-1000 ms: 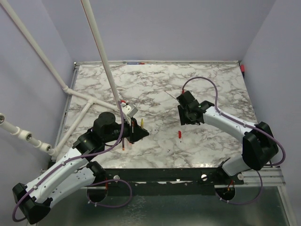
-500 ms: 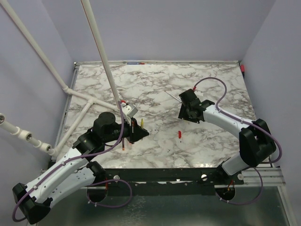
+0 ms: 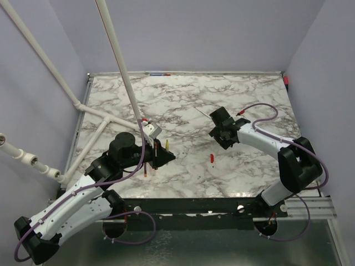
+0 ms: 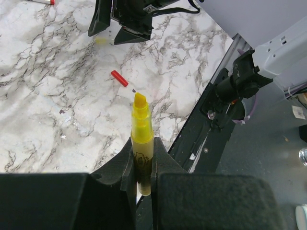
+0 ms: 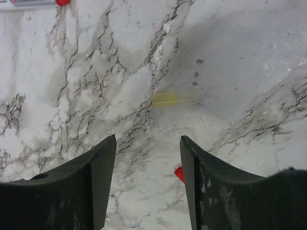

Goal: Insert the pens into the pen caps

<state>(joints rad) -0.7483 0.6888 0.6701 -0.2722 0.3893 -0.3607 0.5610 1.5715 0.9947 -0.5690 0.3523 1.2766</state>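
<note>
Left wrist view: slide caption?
Left tool shut on uncapped yellow pen, tip pointing out above marble table; red cap lies ahead.

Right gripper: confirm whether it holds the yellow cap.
No, the right gripper is open, and the yellow cap lies on the table beyond it.

Soft, even light filled the scene, leaving the white grey-veined marble tabletop (image 3: 183, 94) bright with only faint, blurred shadows. A dull sheen lay along its near edge. In the right wrist view the small translucent yellow cap (image 5: 164, 99) looked washed out and soft-edged.
</note>
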